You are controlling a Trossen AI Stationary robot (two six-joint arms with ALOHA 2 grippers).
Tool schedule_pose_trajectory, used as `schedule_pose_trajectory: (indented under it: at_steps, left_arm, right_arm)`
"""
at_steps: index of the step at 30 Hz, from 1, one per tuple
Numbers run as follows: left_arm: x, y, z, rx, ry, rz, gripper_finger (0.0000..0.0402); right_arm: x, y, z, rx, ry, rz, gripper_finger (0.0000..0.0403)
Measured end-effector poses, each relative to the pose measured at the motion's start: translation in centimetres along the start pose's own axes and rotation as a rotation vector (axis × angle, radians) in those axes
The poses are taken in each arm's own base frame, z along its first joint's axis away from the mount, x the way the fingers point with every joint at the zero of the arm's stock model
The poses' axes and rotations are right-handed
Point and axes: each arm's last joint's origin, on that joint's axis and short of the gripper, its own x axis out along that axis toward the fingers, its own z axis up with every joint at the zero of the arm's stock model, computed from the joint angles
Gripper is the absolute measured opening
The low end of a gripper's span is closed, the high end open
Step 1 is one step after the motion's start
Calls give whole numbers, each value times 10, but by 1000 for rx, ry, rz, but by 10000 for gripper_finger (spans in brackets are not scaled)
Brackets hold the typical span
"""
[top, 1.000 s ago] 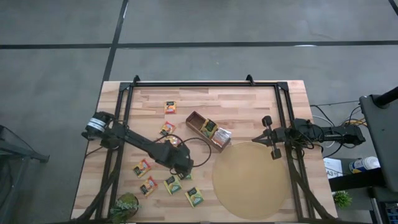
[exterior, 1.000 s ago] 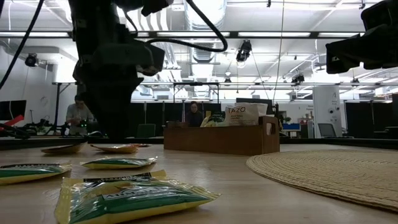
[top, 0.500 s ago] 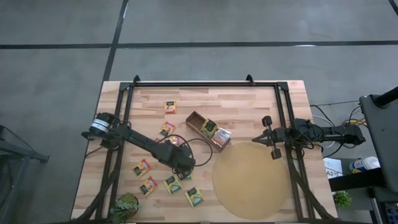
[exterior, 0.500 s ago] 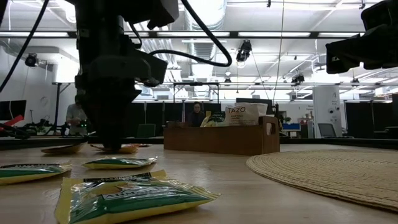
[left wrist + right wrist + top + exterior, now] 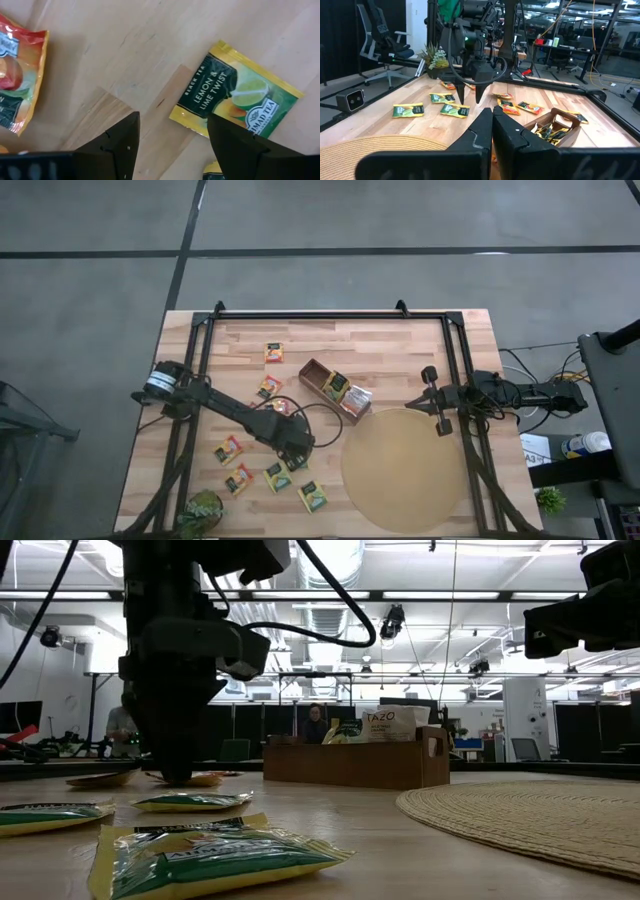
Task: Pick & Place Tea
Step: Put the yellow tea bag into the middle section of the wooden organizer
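While the right arm waits off to the side with its right gripper (image 5: 437, 402) held above the far edge of the big round mat (image 5: 405, 470), fingers pressed together on nothing, the left arm is stretched across the wooden table (image 5: 400, 345) among the scattered tea sachets. The left gripper (image 5: 297, 450) points straight down, its tips close to the tabletop, and its fingers (image 5: 122, 145) stand apart over bare wood with nothing between them. Just beside one finger lies a green-yellow sachet (image 5: 235, 97) marked lemon and lime twist, flat on the table and untouched; an orange-red sachet (image 5: 17, 75) lies on the other side, a little farther off. From above, more sachets sit loose around that gripper: one at (image 5: 312, 496), one at (image 5: 228, 449), another at (image 5: 274, 351) near the far rail. A few stand tucked in the brown wooden box (image 5: 318, 374) just beyond the mat. From table height, a green-yellow packet (image 5: 215, 858) lies nearest.
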Motion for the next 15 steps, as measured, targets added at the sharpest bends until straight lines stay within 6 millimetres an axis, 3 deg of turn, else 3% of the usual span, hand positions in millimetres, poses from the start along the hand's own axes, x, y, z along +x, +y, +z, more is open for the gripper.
schedule_pose_trajectory:
  at_steps: [15]
  left_arm:
    - [20,-2,0,17,33,32,225]
  right_arm:
    - [0,0,0,0,0,0,9]
